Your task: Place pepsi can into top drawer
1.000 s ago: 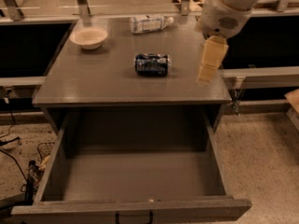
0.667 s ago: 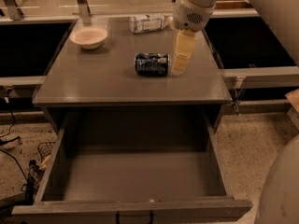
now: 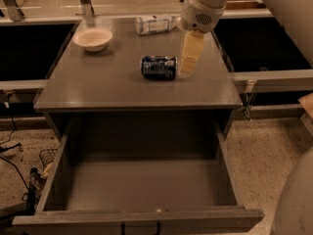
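Note:
The pepsi can, dark blue with silver ends, lies on its side in the middle of the grey cabinet top. My gripper hangs from the white arm just to the right of the can, its cream fingers pointing down at the cabinet top, well above the can's height. The top drawer is pulled fully out below, wide and deep, with nothing inside it. Its front panel and dark handle are at the bottom edge.
A white bowl sits at the back left of the cabinet top. A clear plastic bottle with a white label lies at the back, left of the arm. Cables and a small wire basket lie on the floor at left.
The gripper has moved left across the cabinet top, from near the right edge to above and right of the can. The can has not moved.

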Action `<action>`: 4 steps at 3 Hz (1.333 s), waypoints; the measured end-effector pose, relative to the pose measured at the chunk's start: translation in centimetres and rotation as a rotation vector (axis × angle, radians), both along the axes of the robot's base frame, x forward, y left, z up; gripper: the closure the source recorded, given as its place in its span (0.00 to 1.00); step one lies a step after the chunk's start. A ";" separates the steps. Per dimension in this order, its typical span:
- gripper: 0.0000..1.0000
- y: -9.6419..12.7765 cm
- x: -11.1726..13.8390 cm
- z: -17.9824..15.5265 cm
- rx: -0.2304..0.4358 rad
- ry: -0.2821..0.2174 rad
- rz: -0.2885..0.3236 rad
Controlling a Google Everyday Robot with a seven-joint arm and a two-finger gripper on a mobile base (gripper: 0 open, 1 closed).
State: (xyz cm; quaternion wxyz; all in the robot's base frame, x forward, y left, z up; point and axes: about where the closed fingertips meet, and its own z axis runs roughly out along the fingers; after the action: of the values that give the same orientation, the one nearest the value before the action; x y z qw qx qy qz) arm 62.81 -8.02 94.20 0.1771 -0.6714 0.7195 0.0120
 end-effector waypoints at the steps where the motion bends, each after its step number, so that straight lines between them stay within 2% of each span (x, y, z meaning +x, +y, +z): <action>1: 0.00 1.3 1.6 -0.5 0.021 0.006 0.008; 3: 0.00 3.9 4.7 -2.9 0.031 0.052 0.036; 4: 0.00 5.3 6.2 -5.6 0.018 0.100 0.047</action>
State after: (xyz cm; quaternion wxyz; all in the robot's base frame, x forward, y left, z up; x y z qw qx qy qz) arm 69.00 -2.68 88.62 0.1469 -0.6852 0.7112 0.0561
